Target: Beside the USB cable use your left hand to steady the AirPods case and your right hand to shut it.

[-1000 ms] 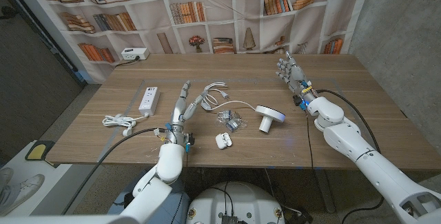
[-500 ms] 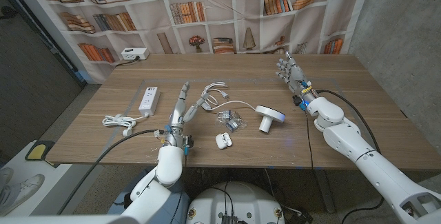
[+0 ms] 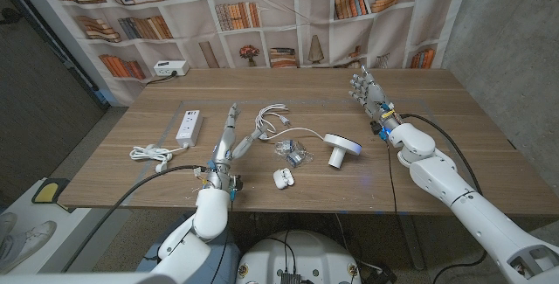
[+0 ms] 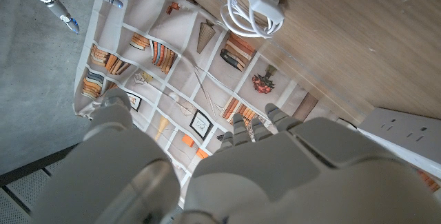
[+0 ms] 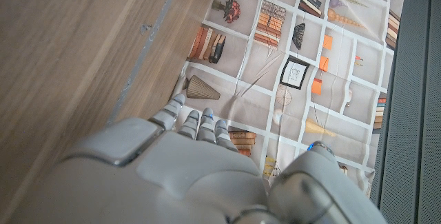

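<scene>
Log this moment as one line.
small white AirPods case: open, untouched | left hand: open, apart | right hand: open, far

Both arms wear smooth, glossy white rounded shells. The left hand (image 3: pixel 229 140) and right hand (image 3: pixel 367 90) are silvery grey, slim and segmented, with small blue and yellow fittings at the wrists. A black cable trails along each forearm.

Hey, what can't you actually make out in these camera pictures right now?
- AirPods case: too small in the head view to tell how far the lid stands open.
- Small clear packet beside the USB cable: too small and glossy in the head view to identify its contents.
- Left robot hand fingertips: hidden behind the hand's own back in the left wrist view.
- Right robot hand: likewise in the right wrist view.
</scene>
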{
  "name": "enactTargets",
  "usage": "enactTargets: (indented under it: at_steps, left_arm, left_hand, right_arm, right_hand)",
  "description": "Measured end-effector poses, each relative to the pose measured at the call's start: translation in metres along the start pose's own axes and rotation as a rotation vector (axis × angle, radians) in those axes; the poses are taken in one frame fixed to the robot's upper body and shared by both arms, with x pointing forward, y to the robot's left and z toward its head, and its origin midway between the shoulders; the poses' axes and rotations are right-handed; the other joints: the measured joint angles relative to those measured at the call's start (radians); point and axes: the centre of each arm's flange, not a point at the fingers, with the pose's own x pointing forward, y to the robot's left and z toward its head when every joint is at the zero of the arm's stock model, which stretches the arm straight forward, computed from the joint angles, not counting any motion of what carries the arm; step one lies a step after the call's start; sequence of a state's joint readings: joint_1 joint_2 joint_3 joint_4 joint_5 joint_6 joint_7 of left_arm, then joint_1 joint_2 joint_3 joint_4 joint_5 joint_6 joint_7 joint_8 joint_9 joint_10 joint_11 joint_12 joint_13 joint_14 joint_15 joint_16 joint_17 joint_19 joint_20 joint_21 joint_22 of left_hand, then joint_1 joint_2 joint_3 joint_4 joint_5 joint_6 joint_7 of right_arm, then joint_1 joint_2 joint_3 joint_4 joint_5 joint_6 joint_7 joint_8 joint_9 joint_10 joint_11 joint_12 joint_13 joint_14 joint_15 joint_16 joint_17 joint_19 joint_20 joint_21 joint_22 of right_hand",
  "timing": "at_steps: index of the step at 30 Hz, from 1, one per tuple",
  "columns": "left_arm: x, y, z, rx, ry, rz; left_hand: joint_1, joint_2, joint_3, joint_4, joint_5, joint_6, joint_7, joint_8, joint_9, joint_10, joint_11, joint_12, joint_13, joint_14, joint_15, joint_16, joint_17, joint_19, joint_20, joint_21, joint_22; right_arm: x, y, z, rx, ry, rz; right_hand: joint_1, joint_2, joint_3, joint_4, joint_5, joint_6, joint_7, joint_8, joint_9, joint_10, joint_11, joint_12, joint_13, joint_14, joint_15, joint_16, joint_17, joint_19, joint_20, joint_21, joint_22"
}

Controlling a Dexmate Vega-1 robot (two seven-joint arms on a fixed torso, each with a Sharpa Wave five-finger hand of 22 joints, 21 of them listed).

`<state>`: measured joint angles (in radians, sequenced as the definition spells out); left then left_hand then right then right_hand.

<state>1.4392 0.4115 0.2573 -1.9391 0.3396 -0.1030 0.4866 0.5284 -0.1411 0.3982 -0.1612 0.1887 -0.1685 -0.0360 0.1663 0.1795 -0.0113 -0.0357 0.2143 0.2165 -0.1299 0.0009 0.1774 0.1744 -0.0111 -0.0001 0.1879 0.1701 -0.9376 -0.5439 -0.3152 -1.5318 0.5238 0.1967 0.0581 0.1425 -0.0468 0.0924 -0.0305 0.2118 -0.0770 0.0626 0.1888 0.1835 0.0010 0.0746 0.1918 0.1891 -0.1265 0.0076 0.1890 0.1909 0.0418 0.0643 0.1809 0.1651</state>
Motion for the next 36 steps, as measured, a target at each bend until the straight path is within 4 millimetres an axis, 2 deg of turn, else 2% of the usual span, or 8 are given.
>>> enactTargets:
  at_steps: [3, 7, 16, 24, 30, 36]
  left_arm:
    - [-0.002, 0.002, 0.003, 0.002, -0.007, -0.003]
    - [-0.004, 0.003, 0.004, 0.051, -0.008, -0.015]
    - [-0.008, 0.005, 0.009, 0.121, -0.024, -0.014]
    - [-0.012, 0.006, 0.013, 0.173, -0.037, -0.009]
    - [-0.016, 0.004, 0.018, 0.193, -0.045, -0.001]
    - [-0.020, 0.005, 0.020, 0.250, -0.050, 0.031]
  left_hand:
    - [0.006, -0.004, -0.005, -0.001, 0.000, 0.000, 0.000, 0.000, 0.000, -0.001, -0.003, 0.000, 0.005, -0.011, -0.003, 0.000, 0.000, -0.005, -0.005, 0.000, 0.000]
    - [0.010, -0.008, -0.010, 0.002, 0.000, -0.003, -0.003, 0.008, 0.000, 0.021, -0.024, 0.012, 0.007, 0.003, -0.017, 0.005, 0.000, -0.001, -0.009, 0.000, 0.000]
    - [0.009, -0.008, -0.026, 0.007, 0.000, -0.003, -0.003, 0.012, 0.000, 0.058, -0.025, 0.028, 0.014, 0.003, -0.017, 0.005, 0.000, -0.001, -0.009, 0.000, 0.000]
    - [-0.013, -0.030, -0.057, 0.015, 0.000, -0.003, -0.003, 0.019, 0.000, 0.078, -0.034, 0.043, 0.019, 0.004, -0.017, 0.005, 0.004, -0.001, -0.009, 0.000, 0.000]
    - [-0.026, -0.043, -0.079, 0.018, 0.008, -0.003, -0.003, 0.027, -0.003, 0.119, -0.025, 0.060, 0.025, 0.020, -0.012, 0.012, 0.005, 0.002, -0.005, 0.000, 0.000]
    - [-0.039, -0.040, -0.098, 0.023, 0.012, -0.006, 0.001, 0.027, -0.003, 0.153, -0.034, 0.074, 0.032, 0.050, -0.017, 0.020, 0.003, 0.008, 0.000, 0.000, 0.000]
  right_arm:
    - [0.000, 0.000, 0.000, 0.000, 0.000, 0.001]
    - [0.001, 0.001, 0.000, 0.001, -0.001, 0.002]
    - [0.001, 0.001, 0.000, 0.002, 0.003, 0.003]
    - [0.001, 0.000, -0.001, 0.004, 0.005, 0.003]
    - [0.000, -0.001, -0.001, 0.004, 0.005, 0.001]
    - [-0.001, -0.002, 0.000, 0.001, 0.006, 0.001]
  right_hand:
    - [0.000, 0.000, 0.000, 0.000, 0.000, 0.000, 0.000, 0.000, 0.000, 0.000, 0.000, 0.000, 0.000, 0.000, 0.000, 0.000, 0.000, 0.000, 0.000, 0.000, 0.000]
    - [-0.005, 0.005, 0.000, 0.000, 0.000, 0.000, 0.000, 0.000, 0.000, 0.000, 0.000, 0.000, 0.000, 0.000, 0.000, 0.000, 0.000, 0.000, 0.000, 0.000, 0.000]
    - [-0.005, 0.005, 0.000, 0.000, 0.000, 0.000, 0.000, 0.000, 0.000, 0.000, 0.000, 0.000, 0.000, 0.000, 0.000, 0.000, 0.000, -0.005, 0.005, 0.000, 0.000]
    - [-0.005, 0.005, 0.000, 0.000, 0.000, 0.000, 0.000, 0.000, 0.000, 0.000, 0.000, 0.000, 0.000, 0.000, 0.000, 0.000, 0.000, -0.005, 0.005, 0.000, 0.000]
    - [-0.005, 0.005, 0.000, 0.000, 0.000, 0.000, 0.000, 0.000, 0.000, 0.000, 0.000, 0.000, 0.000, 0.000, 0.000, 0.000, 0.000, -0.005, 0.005, 0.000, 0.000]
    - [-0.005, 0.005, 0.004, -0.004, 0.000, 0.000, 0.000, 0.000, 0.000, 0.000, 0.000, 0.000, 0.000, 0.000, 0.000, 0.000, 0.000, -0.005, 0.005, 0.000, 0.000]
